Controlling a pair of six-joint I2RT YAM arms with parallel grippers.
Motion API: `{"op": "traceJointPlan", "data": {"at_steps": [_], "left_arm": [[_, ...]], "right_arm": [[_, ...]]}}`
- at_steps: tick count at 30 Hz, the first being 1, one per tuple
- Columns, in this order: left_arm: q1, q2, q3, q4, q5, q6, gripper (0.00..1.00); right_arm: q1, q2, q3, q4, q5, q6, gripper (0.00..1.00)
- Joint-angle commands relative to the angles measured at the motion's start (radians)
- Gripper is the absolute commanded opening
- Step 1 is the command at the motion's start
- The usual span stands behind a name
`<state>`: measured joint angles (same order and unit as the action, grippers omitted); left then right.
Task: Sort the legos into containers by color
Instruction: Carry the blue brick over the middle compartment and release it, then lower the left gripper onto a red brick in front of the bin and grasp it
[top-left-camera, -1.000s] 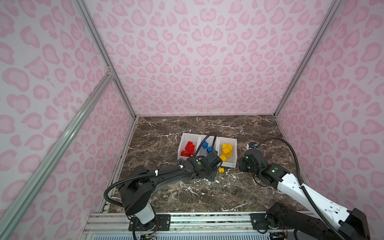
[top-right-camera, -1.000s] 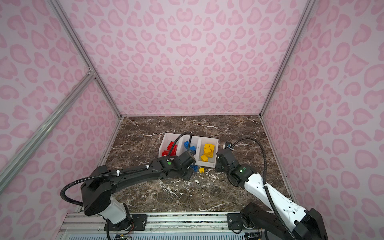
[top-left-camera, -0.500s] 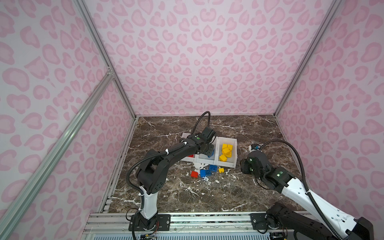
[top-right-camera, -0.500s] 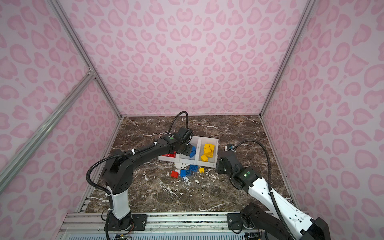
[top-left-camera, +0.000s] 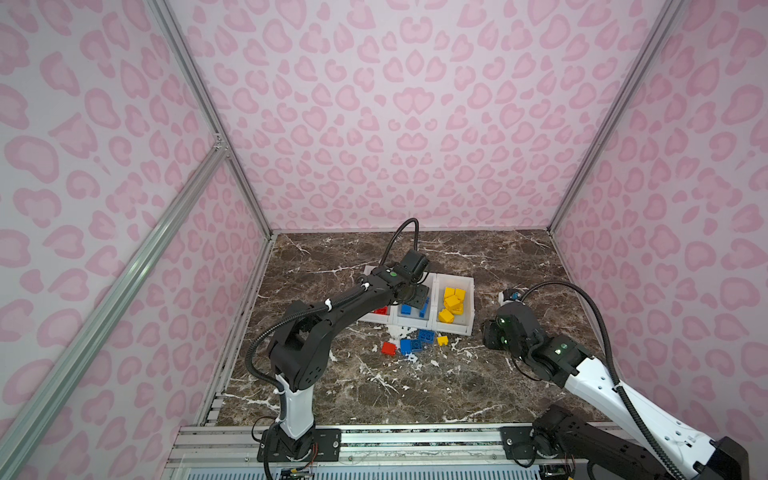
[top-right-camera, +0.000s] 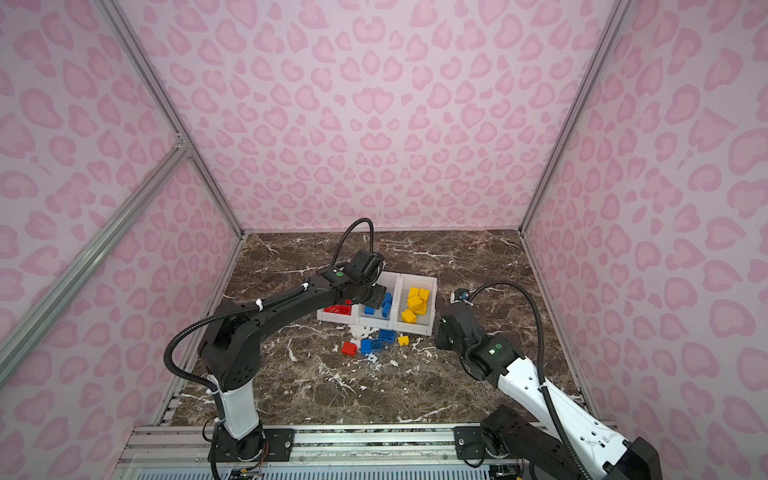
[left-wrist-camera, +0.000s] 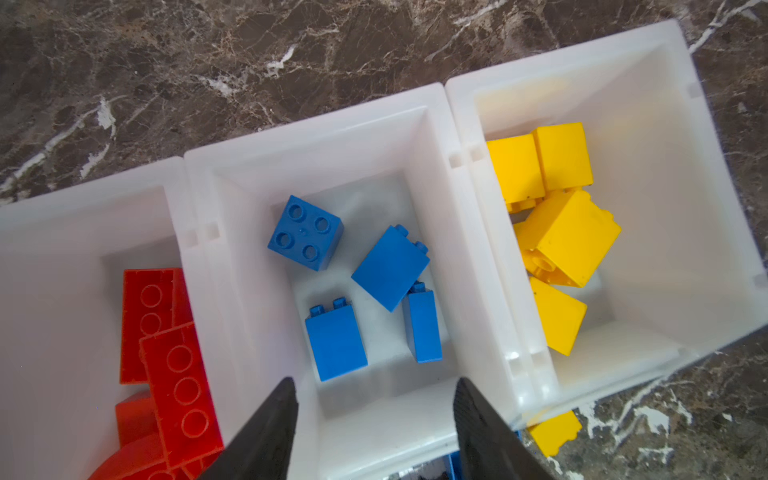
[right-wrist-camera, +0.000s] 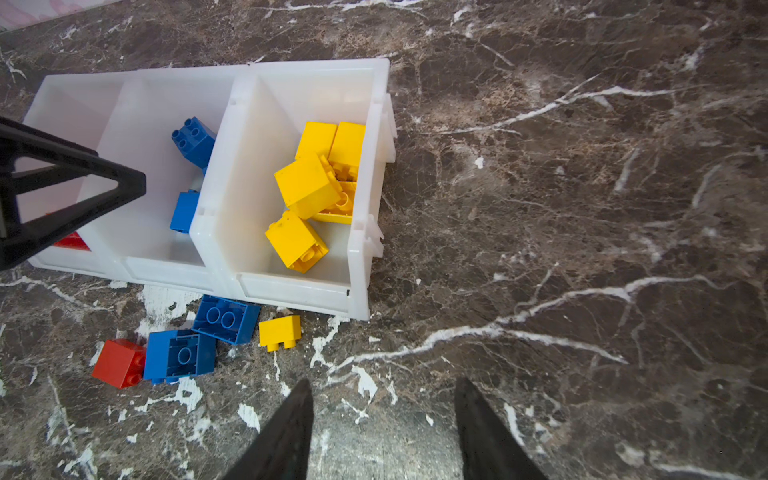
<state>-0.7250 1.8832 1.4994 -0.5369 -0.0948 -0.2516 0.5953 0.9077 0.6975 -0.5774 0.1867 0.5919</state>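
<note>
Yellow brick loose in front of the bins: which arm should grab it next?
Probably right. The right gripper hangs open and empty over the table, with nothing between it and the loose yellow brick. The left gripper is open above the middle bin, behind its front wall.

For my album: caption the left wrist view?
Open left gripper over the middle bin holding four blue bricks.

Five legos (top-left-camera: 409, 345) lie on the table (top-left-camera: 457, 374) before the containers (top-left-camera: 455, 328).
</note>
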Motion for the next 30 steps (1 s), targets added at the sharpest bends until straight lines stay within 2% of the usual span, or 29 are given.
{"op": "traceJointPlan", "data": {"at_steps": [1,15,25,30], "left_arm": [[0.003,-0.027,-0.013,0.015,0.001,-0.017,0.63],[0.003,-0.107,-0.076,0.018,0.002,-0.055,0.62],[0.002,-0.311,-0.392,0.027,-0.004,-0.196,0.63],[-0.007,-0.366,-0.510,0.037,0.000,-0.248,0.64]], "right_arm": [[0.001,0.000,0.000,-0.011,0.007,0.008,0.56],[0.002,0.019,-0.008,0.006,-0.010,0.008,0.56],[0.001,0.038,-0.033,0.054,-0.035,0.007,0.56],[0.002,0.056,-0.044,0.079,-0.052,0.007,0.55]]}}
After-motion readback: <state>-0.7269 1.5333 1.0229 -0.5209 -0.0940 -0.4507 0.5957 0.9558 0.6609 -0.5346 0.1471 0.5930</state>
